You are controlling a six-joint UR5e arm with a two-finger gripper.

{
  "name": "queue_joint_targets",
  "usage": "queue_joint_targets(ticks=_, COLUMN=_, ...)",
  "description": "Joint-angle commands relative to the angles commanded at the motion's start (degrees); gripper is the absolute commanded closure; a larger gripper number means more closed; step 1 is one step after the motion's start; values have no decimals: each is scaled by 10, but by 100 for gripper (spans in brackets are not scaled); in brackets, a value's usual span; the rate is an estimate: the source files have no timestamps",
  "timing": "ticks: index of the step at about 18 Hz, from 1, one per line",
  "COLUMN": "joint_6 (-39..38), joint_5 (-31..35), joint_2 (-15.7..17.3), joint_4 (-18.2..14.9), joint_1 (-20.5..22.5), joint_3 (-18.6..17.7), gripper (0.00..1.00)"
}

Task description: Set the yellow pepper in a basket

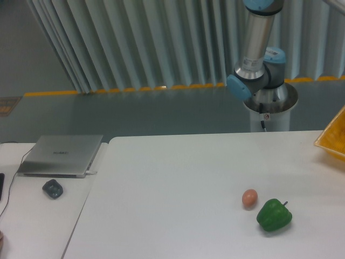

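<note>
Only a corner of the yellow-orange basket (334, 139) shows, cut off by the right edge of the view at the table's far right. The yellow pepper is out of view. My gripper is out of view too; only the arm's base and lower links (257, 70) stand behind the table's far edge.
A green bell pepper (274, 215) and a small brown egg (249, 198) lie close together on the white table (178, 183) at the front right. On a side table to the left sit a closed laptop (60, 155) and a dark mouse (53, 188).
</note>
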Motion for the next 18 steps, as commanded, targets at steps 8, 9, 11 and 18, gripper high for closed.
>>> queue_joint_targets(ticks=8, joint_6=-4, joint_5=-15, joint_2=25, joint_4=-54, joint_1=-36, joint_3=26, gripper=0)
queue_joint_targets(ticks=9, joint_6=-3, joint_5=-15, joint_2=27, joint_4=-77, joint_1=-54, joint_3=39, gripper=0)
queue_joint_targets(ticks=11, joint_6=-5, joint_5=-15, joint_2=40, joint_4=-122, joint_1=-87, joint_3=60, gripper=0)
queue_joint_targets(ticks=18, joint_6=-10, joint_5=-4, joint_2=34, joint_4=-125, joint_1=-124, joint_3=76, gripper=0)
